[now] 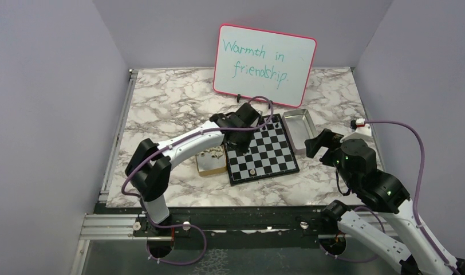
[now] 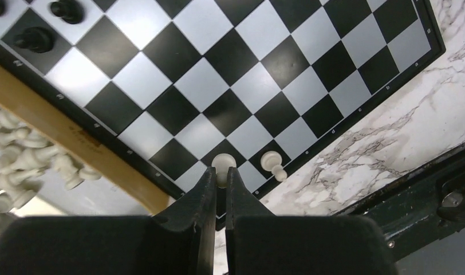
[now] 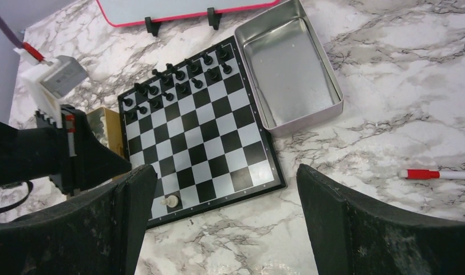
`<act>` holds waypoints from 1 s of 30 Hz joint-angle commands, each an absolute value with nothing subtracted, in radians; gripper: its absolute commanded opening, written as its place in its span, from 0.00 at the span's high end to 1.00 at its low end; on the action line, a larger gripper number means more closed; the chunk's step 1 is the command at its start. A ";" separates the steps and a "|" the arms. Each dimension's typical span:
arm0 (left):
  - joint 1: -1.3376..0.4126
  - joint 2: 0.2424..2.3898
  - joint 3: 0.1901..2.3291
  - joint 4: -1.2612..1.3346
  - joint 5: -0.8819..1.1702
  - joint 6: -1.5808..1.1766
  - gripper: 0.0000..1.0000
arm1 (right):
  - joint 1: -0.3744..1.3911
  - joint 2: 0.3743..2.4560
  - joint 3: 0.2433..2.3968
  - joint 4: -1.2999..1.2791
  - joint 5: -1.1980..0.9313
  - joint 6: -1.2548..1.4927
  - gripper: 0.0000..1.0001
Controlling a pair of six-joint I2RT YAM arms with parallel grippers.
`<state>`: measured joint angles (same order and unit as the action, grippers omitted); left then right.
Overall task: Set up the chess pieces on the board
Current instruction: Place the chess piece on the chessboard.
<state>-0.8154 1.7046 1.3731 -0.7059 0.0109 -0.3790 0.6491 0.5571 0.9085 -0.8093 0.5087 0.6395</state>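
Left gripper (image 2: pixel 220 175) clamped on cream piece (image 2: pixel 223 162) | right gripper (image 3: pixel 223 172) held wide, empty | black pieces (image 3: pixel 178 77) seemingly set, one pawn (image 3: pixel 171 201) placed, rest left in box (image 2: pixel 64 134)

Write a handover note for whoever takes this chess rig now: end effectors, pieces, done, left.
Left end effector: shut on a cream piece, over the board's near edge.
Right end effector: open, empty, hovering right of the board.
Done: black pieces on the far two rows; one cream pawn on the near row.
To do: the cream pieces heaped in the tan box.
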 commanded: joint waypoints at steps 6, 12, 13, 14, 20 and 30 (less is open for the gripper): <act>-0.890 1.826 1.446 -0.713 -0.029 -0.438 0.92 | 0.657 0.538 0.898 -0.824 0.547 0.653 0.03; -0.910 1.877 1.462 -0.711 -0.027 -0.446 0.92 | 0.658 0.521 0.899 -0.836 0.559 0.661 0.03; -0.914 1.882 1.462 -0.713 -0.026 -0.446 0.92 | 0.657 0.520 0.899 -0.838 0.560 0.661 0.03; -0.915 1.888 1.462 -0.713 -0.026 -0.448 0.91 | 0.657 0.520 0.900 -0.840 0.561 0.661 0.03; -0.925 1.915 1.459 -0.713 -0.024 -0.448 0.91 | 0.657 0.526 0.909 -0.842 0.570 0.660 0.03; -0.934 1.937 1.466 -0.714 -0.037 -0.448 0.90 | 0.657 0.524 0.898 -0.837 0.563 0.663 0.03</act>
